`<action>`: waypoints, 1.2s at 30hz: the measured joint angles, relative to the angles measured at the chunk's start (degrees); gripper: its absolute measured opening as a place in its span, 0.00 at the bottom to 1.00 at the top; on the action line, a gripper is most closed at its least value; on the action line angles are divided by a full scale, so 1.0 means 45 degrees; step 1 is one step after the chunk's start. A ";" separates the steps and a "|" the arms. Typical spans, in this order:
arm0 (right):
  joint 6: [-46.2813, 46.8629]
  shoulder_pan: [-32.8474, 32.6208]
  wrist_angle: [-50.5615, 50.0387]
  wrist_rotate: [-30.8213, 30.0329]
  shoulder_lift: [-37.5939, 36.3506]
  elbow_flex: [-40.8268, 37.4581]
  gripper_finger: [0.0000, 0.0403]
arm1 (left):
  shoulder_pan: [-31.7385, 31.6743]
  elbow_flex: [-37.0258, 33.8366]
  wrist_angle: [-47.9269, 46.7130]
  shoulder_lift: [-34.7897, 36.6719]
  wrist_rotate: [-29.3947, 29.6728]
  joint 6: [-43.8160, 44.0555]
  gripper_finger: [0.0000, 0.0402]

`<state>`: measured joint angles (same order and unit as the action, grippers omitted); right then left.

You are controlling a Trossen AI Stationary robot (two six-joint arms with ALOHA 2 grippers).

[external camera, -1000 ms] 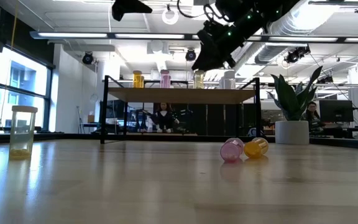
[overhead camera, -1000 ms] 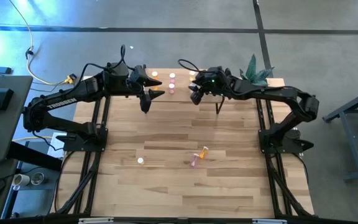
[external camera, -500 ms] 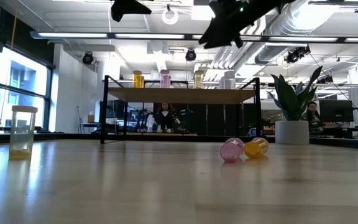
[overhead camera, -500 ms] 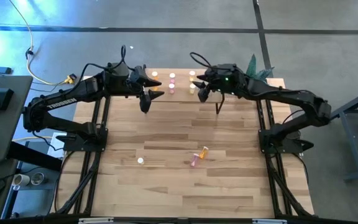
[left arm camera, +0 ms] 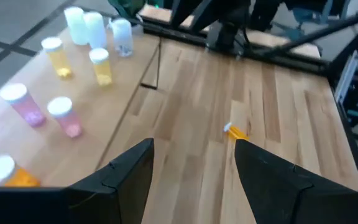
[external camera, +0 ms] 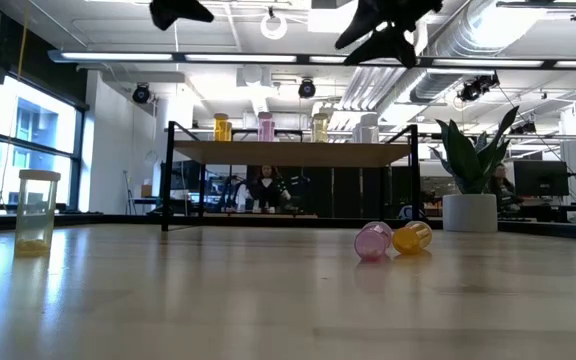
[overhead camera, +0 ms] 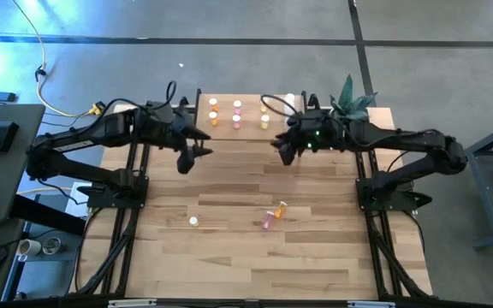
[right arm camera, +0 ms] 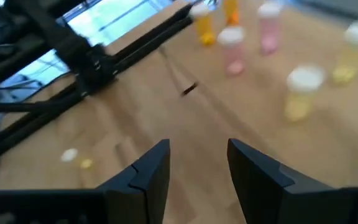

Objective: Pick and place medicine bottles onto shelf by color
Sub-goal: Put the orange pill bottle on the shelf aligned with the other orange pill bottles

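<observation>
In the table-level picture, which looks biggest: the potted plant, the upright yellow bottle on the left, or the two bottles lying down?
1. Potted plant.
2. Upright yellow bottle, though it stands nearer the camera.
3. Pink bottle and orange bottle, lying together, look alike.

Two dark jointed arms with thin black cables (green light on the right).

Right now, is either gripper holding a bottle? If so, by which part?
Nothing is held. The left gripper and the right gripper both hang open and empty above the table, near the shelf.
</observation>
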<state>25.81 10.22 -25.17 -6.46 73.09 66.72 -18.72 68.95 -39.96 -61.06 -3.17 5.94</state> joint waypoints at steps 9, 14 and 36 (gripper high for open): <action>0.3381 -0.1873 -0.0535 -0.0543 0.0066 0.0000 0.38 | 0.1676 -0.2560 0.1172 0.1452 0.1001 0.1655 0.54; 0.5759 -0.2812 -0.1654 -0.0979 0.0268 0.0000 0.38 | 0.2299 -0.3894 0.1569 0.2248 0.1214 0.2546 0.54; 1.2052 -0.6008 -0.3196 -0.1085 0.2465 0.0000 0.38 | 0.7039 -0.5591 0.0836 0.2637 0.2386 0.5412 0.54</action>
<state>80.05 -16.82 -39.55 -11.34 84.18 66.72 12.96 43.79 -36.20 -49.19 7.57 30.29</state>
